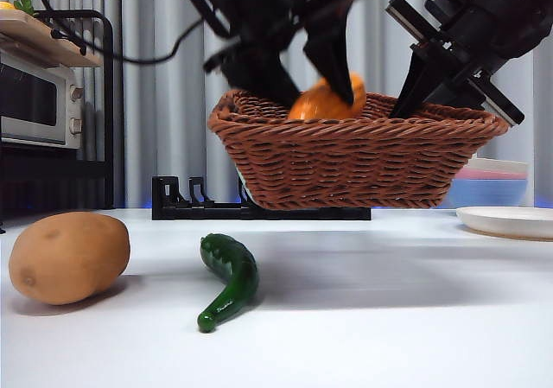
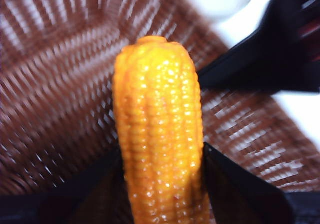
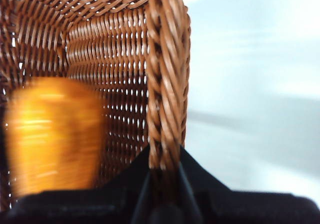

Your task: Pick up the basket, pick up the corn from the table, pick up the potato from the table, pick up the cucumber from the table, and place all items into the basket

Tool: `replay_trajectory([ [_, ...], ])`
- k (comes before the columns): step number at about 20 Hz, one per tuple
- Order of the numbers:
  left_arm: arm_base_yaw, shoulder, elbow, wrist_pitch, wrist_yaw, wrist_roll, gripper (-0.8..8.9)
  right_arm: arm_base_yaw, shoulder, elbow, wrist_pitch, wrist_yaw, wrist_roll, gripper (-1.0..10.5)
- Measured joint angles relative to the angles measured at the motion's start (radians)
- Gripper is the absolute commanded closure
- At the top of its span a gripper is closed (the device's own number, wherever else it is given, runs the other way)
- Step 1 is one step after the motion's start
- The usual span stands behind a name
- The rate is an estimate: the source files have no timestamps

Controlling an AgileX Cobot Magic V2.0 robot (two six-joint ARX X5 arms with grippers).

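Front view: The basket (image 1: 354,159) is hanging clear above the table (image 1: 363,319), tilted slightly, with shadow showing beneath its base. The right pincer (image 1: 432,90) is gripping the basket's braided rim at the end farthest from the potato (image 1: 69,257). The left pincer (image 1: 315,81) is reaching down over the basket's opening, its jaws pinching the corn (image 1: 327,101), which is showing just above the rim line. The potato is resting on the table, well apart from the basket and nearer the camera. The cucumber (image 1: 229,280) is lying on the table between the potato and the basket, thin tip pointing toward the camera. A white plate (image 1: 508,221) is sitting on the table beyond the basket's gripped end.

Left wrist view: The left pincer (image 2: 162,184) is clamping the corn (image 2: 159,129) between its two jaws, one jaw pressing on each flank. The corn is standing lengthwise out from the jaws, directly over the basket's woven interior (image 2: 55,84). The right pincer (image 2: 270,59) is appearing as a dark blurred shape at the basket's rim.

Right wrist view: The right pincer (image 3: 164,176) is pinching the basket's rim (image 3: 167,74), one jaw on either face of the braid. The corn (image 3: 52,134) is showing blurred inside the basket, just beside the gripped wall. The table (image 3: 255,84) is lying outside the rim.
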State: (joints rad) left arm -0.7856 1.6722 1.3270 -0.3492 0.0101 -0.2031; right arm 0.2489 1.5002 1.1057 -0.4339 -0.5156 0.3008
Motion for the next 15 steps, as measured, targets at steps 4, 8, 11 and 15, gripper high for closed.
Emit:
replay_trajectory([
  [4, 0.0, 0.019, 0.0, -0.044, 0.001, 0.0, 1.86, 0.001, 0.0, 0.0, 0.001, 0.002, 0.0, 9.6],
  [8, 0.0, 0.016, 0.03, -0.1, 0.027, -0.004, 1.86, 0.0, 0.0, 0.0, 0.001, 0.008, 0.002, 9.6],
  [11, 0.0, -0.056, 0.15, -0.259, 0.026, 0.005, 1.87, -0.014, 0.0, 0.0, 0.007, 0.01, -0.002, 9.6],
  [15, 0.0, -0.275, 0.288, -0.505, -0.001, 0.043, 1.87, -0.049, 0.0, 0.0, 0.037, 0.01, -0.002, 9.6],
])
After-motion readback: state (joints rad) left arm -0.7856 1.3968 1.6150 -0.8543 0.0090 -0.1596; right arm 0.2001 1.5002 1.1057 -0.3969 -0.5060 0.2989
